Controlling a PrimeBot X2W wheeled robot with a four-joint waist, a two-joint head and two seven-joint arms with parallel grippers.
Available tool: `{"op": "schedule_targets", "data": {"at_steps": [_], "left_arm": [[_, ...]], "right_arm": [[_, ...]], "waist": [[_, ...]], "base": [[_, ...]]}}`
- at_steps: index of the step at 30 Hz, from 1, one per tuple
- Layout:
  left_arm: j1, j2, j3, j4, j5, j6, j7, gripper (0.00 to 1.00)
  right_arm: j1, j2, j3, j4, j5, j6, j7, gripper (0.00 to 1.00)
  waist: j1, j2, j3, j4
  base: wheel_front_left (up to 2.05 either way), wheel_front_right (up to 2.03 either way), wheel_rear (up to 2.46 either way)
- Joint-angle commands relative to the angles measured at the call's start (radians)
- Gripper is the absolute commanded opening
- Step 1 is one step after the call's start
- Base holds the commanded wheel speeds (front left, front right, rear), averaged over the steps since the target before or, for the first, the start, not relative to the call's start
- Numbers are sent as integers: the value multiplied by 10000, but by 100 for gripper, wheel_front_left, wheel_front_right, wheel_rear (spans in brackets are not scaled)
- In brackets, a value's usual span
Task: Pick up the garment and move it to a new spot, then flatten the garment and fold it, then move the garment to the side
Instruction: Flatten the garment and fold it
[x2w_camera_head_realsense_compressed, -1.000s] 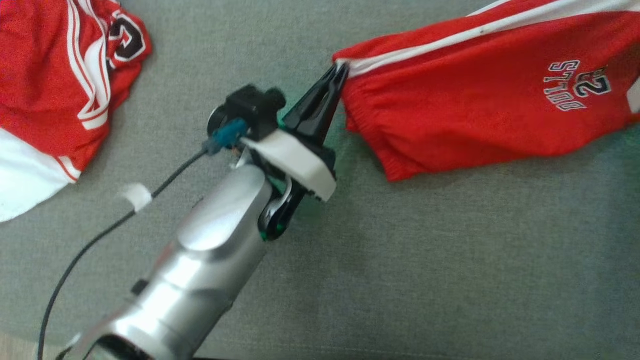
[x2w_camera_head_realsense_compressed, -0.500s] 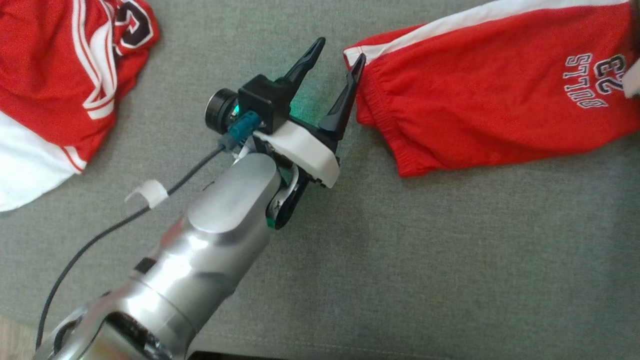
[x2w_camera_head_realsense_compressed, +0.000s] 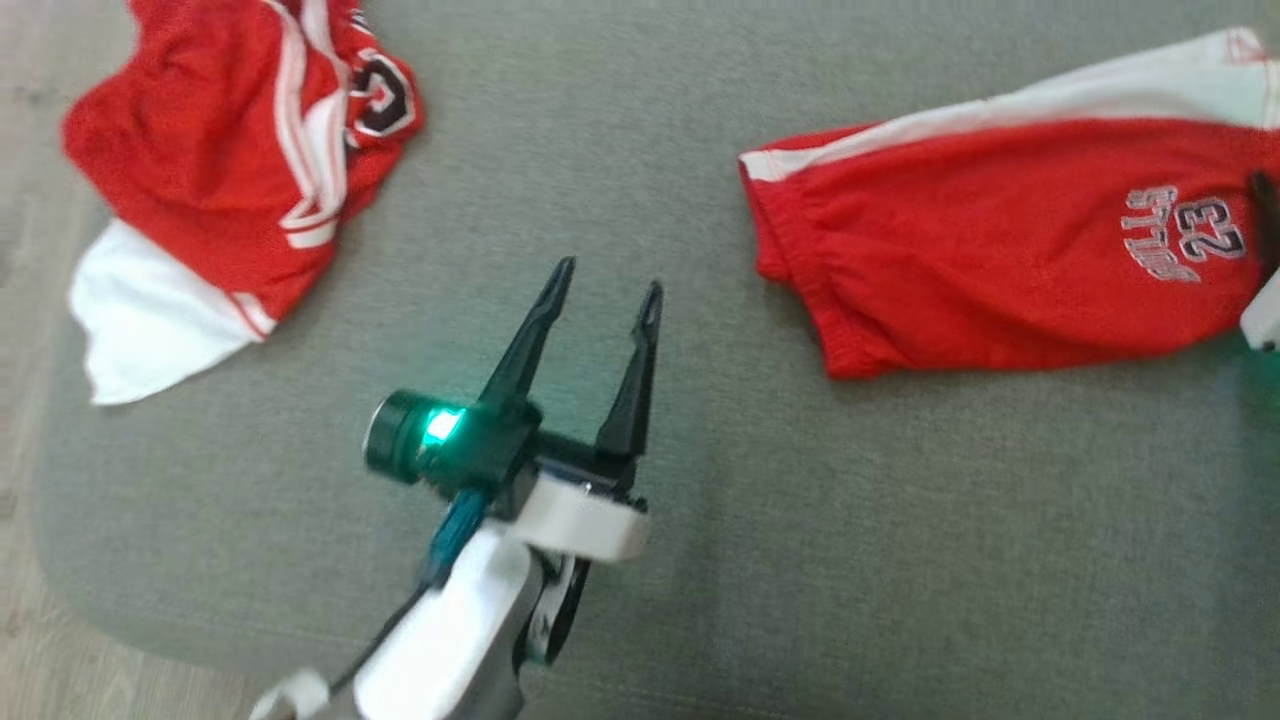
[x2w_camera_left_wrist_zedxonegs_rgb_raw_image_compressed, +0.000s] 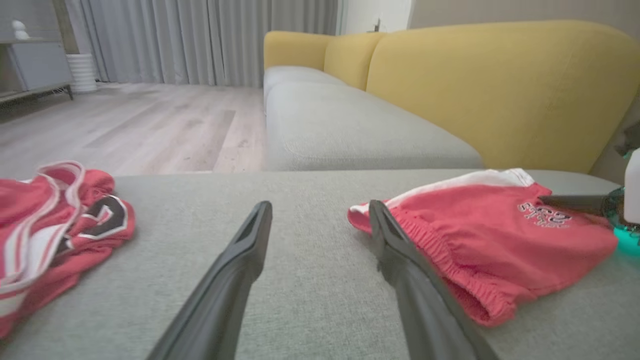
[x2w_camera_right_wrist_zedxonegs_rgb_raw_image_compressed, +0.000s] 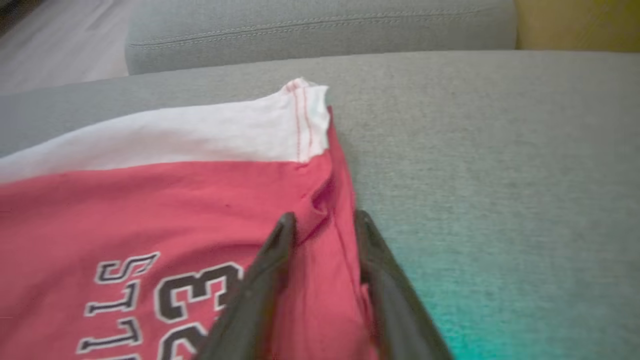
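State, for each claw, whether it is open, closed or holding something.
Left claw: open, holding nothing.
Right claw: open, astride the edge of the red shorts.

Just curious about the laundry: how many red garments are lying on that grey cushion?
2. A crumpled red-and-white jersey lies left on the grey fabric cushion; red shorts with a white stripe lie at its right. Others may be hidden.

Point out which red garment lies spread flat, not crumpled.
The red shorts printed with 23, on the right; the red jersey on the left lies bunched up.
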Motion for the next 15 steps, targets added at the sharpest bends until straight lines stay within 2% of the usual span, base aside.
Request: {"op": "schedule_targets", "data": {"at_steps": [1, 9, 15], "left_arm": [[216, 118, 560, -712, 245, 142, -50, 100], [1899, 145, 1253, -1938, 987, 357, -50, 100], [2435, 137, 1586, -2278, 1259, 249, -50, 100]], "right_arm": [[546, -184, 156, -240, 435, 65, 71, 0], [1084, -486, 169, -113, 1118, 65, -591, 0], [1496, -1327, 250, 196, 1159, 65, -856, 0]], "waist": [[2, -1, -348, 256], [2, -1, -1258, 46], [2, -1, -1628, -282]], "base": [[0, 0, 0], [0, 0, 0], [0, 0, 0]]}}
